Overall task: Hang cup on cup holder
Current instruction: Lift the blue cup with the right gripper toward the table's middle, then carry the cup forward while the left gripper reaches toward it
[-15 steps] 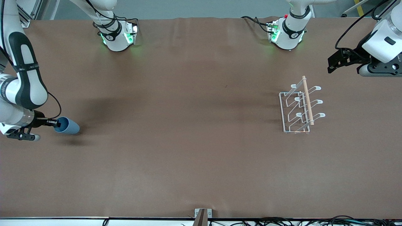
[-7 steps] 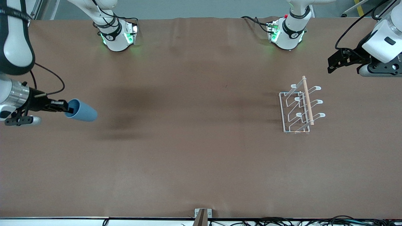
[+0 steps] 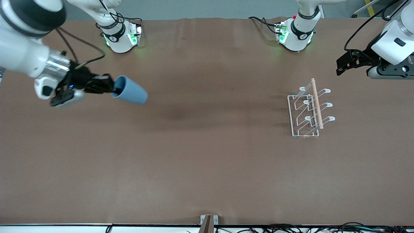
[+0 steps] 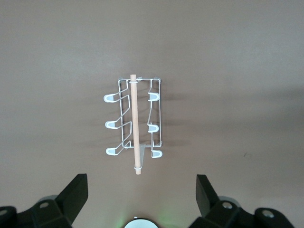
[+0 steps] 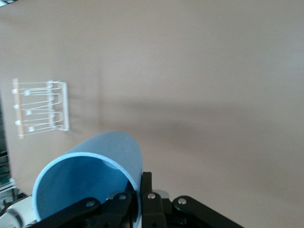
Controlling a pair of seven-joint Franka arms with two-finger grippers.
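My right gripper point(image 3: 111, 88) is shut on the rim of the light-blue cup point(image 3: 130, 90), which it carries on its side, in the air over the table's right-arm end. In the right wrist view the cup point(image 5: 90, 175) fills the foreground, its wall pinched between the fingers point(image 5: 146, 187). The white wire cup holder point(image 3: 309, 111) with a wooden top rod stands on the table toward the left arm's end. My left gripper point(image 3: 341, 64) hangs open in the air beside the holder, nearer the bases, and waits. The left wrist view looks down on the holder point(image 4: 135, 118).
The brown table point(image 3: 207, 155) bears nothing else. Both arm bases point(image 3: 121, 35) stand at the table's edge farthest from the front camera. Cables lie along the edge nearest the front camera.
My right gripper has lifted the cup off the table and carried it toward the table's middle and the bases. The left arm and the holder have stayed put.
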